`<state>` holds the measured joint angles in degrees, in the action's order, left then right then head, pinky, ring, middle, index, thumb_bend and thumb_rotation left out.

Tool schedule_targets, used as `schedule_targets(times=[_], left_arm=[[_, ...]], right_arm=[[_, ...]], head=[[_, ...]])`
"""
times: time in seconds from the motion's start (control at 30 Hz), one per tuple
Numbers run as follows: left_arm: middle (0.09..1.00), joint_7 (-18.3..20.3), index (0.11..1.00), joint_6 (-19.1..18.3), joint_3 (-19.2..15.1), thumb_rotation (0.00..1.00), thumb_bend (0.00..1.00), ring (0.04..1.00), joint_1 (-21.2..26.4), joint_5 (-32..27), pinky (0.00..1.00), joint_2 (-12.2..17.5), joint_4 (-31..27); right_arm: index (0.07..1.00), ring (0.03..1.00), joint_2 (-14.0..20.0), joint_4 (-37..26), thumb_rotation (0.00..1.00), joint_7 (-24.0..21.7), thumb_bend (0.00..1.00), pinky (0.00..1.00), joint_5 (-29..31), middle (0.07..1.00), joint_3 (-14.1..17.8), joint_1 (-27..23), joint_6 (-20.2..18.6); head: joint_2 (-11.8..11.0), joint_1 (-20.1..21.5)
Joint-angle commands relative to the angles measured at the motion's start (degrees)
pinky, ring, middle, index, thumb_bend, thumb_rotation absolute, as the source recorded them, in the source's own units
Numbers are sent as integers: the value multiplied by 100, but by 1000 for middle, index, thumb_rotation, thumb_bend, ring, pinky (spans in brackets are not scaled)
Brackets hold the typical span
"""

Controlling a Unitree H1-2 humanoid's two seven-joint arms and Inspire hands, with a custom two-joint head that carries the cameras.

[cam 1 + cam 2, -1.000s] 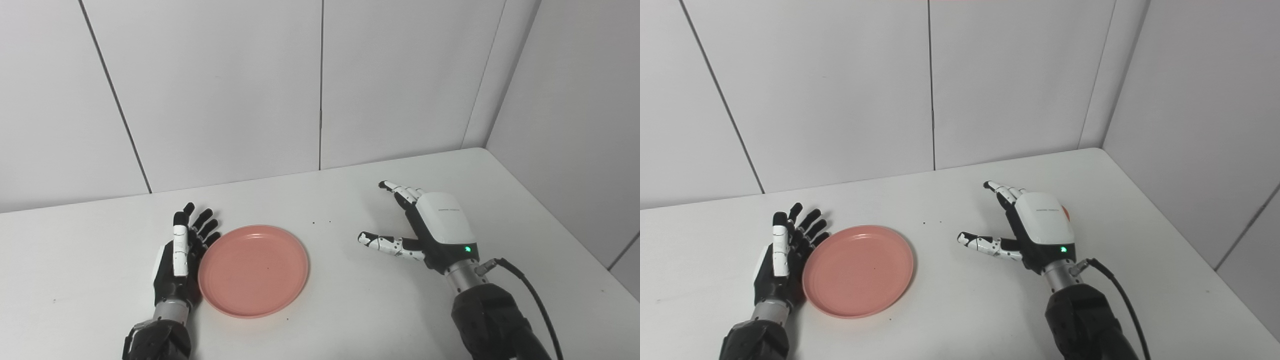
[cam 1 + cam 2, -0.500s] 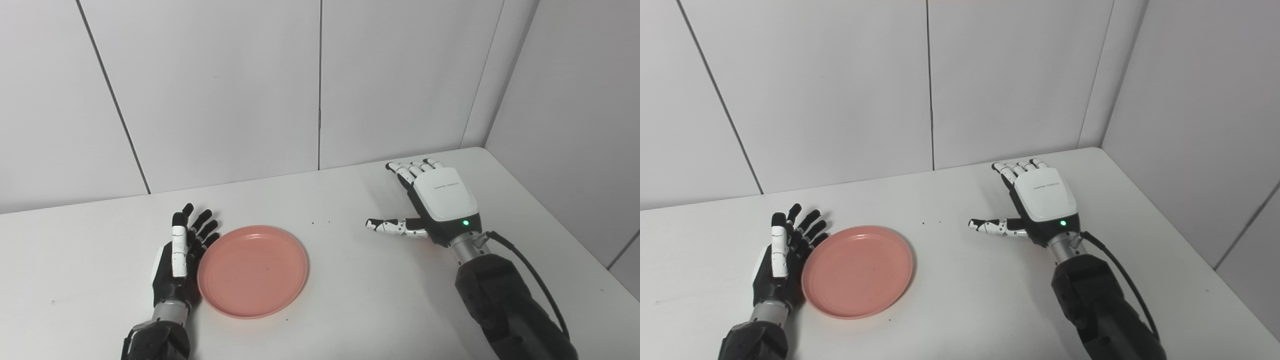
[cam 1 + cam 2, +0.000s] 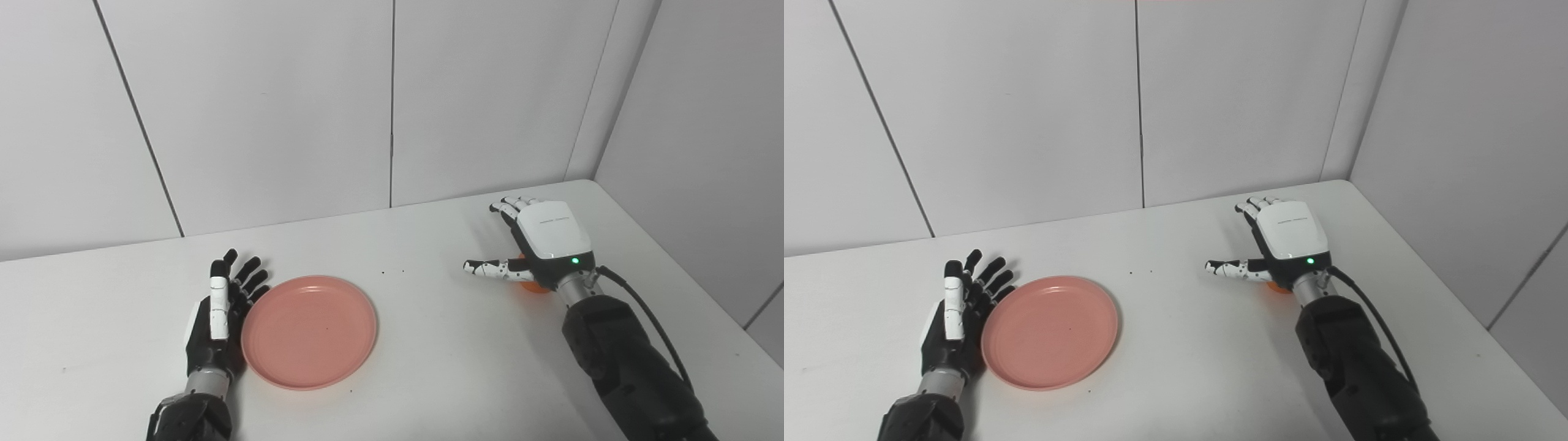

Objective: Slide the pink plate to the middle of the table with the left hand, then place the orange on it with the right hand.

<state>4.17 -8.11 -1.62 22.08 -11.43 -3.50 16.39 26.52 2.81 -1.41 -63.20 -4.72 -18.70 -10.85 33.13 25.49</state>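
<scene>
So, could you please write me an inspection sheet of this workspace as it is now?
Surface: white table, a few small dark specks.
Job's things: pink plate left of middle; orange mostly hidden under the right hand.
Clutter: nothing seen.
Hands: left hand open, flat beside the plate's left rim; right hand over the orange, fingers spread, grasp cannot be judged.
Cables: black cable along the right forearm.
Surroundings: plain white wall panels, corner at right.
</scene>
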Motion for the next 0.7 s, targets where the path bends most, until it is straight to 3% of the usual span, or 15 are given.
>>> schedule_targets(times=[0.0, 0.23, 0.67], left_arm=[[894, -16, 976, -394, -18, 941, 811, 883, -164, -30, 887, 0, 132], [885, -13, 973, -419, 4, 943, 804, 879, -176, 6, 883, 23, 102], [882, 55, 979, -484, 11, 941, 781, 877, -163, -27, 874, 53, 92]], right_arm=[[785, 826, 46, 16, 951, 131, 865, 744, 218, 844, 166, -259, -224], [781, 810, -13, 307, 925, 255, 860, 682, 697, 828, 319, -242, -331], [788, 821, 69, 431, 933, 402, 858, 700, 875, 835, 202, -129, -401]], head=[[7, -4], [30, 6], [69, 35]])
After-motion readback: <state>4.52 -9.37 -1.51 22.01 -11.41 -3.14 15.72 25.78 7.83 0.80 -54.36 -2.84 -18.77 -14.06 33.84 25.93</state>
